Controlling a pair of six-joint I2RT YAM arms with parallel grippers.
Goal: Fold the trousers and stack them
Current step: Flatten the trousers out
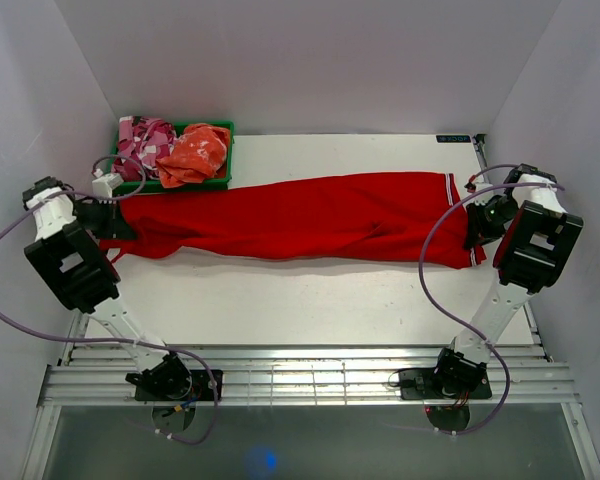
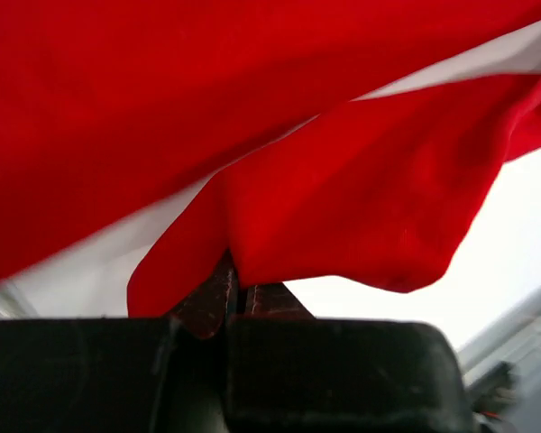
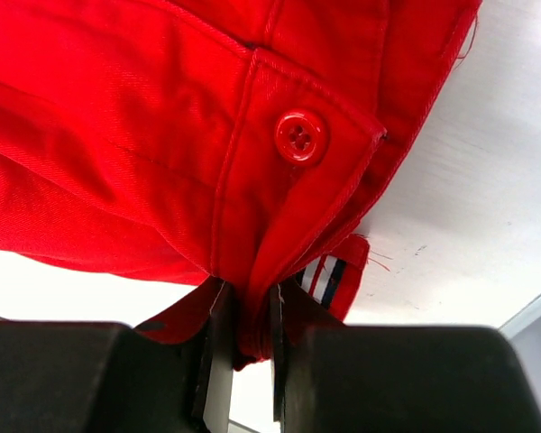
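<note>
**Top external.** The trousers (image 1: 300,215) lie stretched across the middle of the frame, almost spanning the surface (image 1: 310,300). The leg ends are at the left and the waist at the right. The left gripper (image 1: 113,215) sits at the leg end and the right gripper (image 1: 477,225) at the waist end. In the upper left a green basket (image 1: 227,150) holds a pink-and-white garment (image 1: 145,140) and an orange garment (image 1: 195,152), just beside the leg end. The cloth sags and wrinkles along its lower edge, so it is not yet flat.

**Left wrist.** The left gripper is closed to a narrow pinch at bottom centre. A fold of red leg cloth comes down to the fingertips (image 2: 218,302) and seems caught between them. The bite looks small. How many layers are in it cannot be told.

**Right wrist.** The right gripper is clamped on the waistband, and red cloth is plainly visible between the fingers. A button (image 3: 300,137) is above centre. A striped label (image 3: 327,278) pokes out just right of the fingertips. This grip looks deeper and firmer than the left one.

**Doing the step well (judgement).**
- The step is probably a two-ended lift to fold the garment.
- Raise both ends together and at an even height, keeping light tension so the middle does not drag or bunch.
- Go gently on the left, since a shallow pinch may slip under a hard pull.
- Keep the leg end clear of the basket rim.
- Lay the moving edge square onto the resting edge.
</note>
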